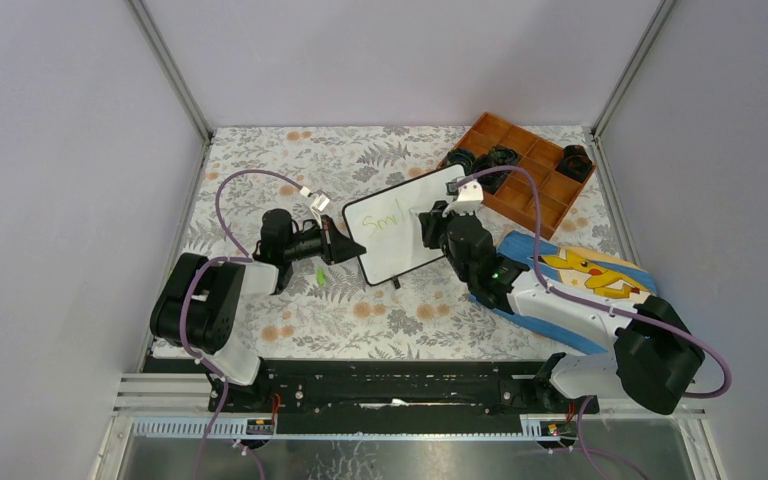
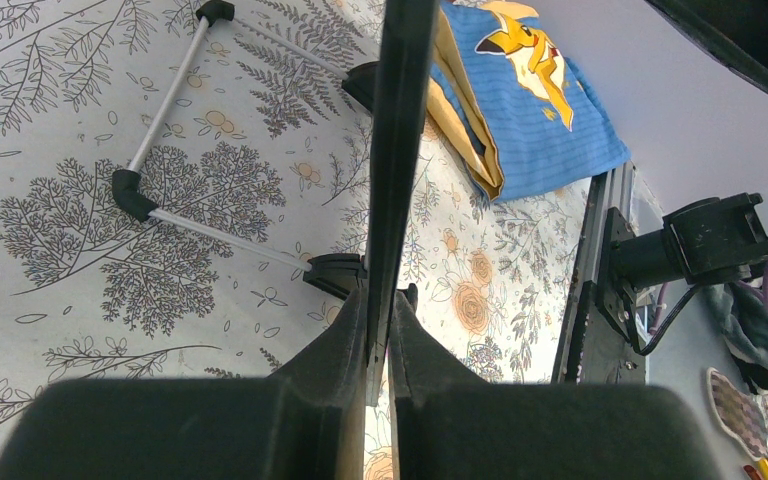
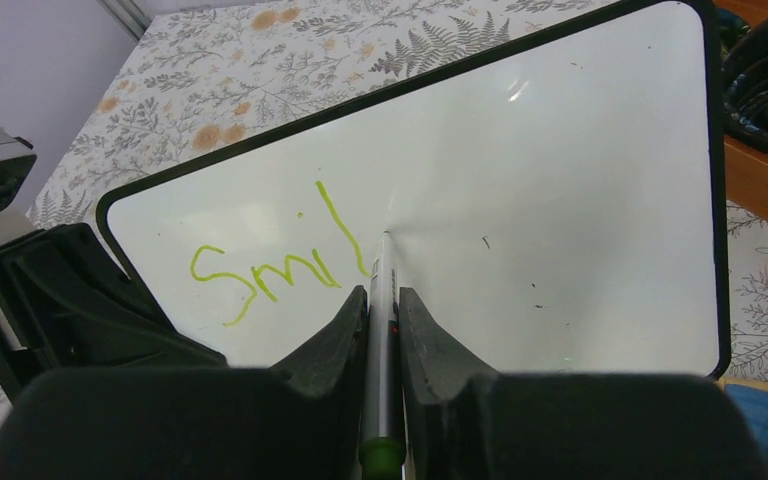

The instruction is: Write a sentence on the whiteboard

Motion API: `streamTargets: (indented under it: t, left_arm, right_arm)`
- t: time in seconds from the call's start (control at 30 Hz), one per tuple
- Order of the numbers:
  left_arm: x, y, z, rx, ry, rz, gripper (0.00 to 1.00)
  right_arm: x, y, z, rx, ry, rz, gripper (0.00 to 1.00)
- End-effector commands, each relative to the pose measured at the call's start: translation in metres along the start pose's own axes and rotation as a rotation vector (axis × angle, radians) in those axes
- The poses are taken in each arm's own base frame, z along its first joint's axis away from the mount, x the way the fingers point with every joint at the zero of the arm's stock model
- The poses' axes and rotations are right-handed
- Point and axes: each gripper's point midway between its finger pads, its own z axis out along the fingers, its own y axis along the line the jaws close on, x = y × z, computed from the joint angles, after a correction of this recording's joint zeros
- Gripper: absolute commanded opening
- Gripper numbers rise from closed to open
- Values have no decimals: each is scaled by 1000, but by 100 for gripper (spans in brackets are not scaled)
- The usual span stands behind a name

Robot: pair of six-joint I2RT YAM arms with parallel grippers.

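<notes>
My left gripper [image 2: 380, 310] reaches in low from the table's [image 1: 380, 320] left side, clamped on the whiteboard [image 3: 560, 200] held tilted mid-table. My right gripper [image 3: 382, 300], stretched forward, pinches the marker [image 3: 381, 335], its tip against the board just after "Smil" of the sentence [image 3: 270, 268].

The left arm [image 1: 222, 290] reaches inward, left gripper [image 1: 338, 243] pinched on the board [image 1: 390, 250] edge. The right arm [image 1: 570, 305] stretches forward-left, right gripper [image 1: 432, 222] clamped on a pen [image 3: 381, 290].
</notes>
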Motion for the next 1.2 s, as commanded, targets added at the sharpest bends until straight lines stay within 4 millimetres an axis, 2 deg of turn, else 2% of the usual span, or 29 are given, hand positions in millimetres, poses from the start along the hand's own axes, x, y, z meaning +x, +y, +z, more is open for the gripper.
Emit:
streamTargets:
  t: [0.0,0.37,0.8,1.17]
  left_arm:
    - [12,14,1,-68,32,-43,0]
    - [13,13,1,-68,33,-41,0]
    - [12,13,1,-66,32,-39,0]
    - [13,12,1,-65,36,-37,0]
  right_arm:
    - [-23,1,7,13,-53,46,0]
    - [-28,-11,9,55,-63,47,0]
    - [-35,3,13,-5,-67,40,0]
    - [-13,7,11,-58,-5,24,0]
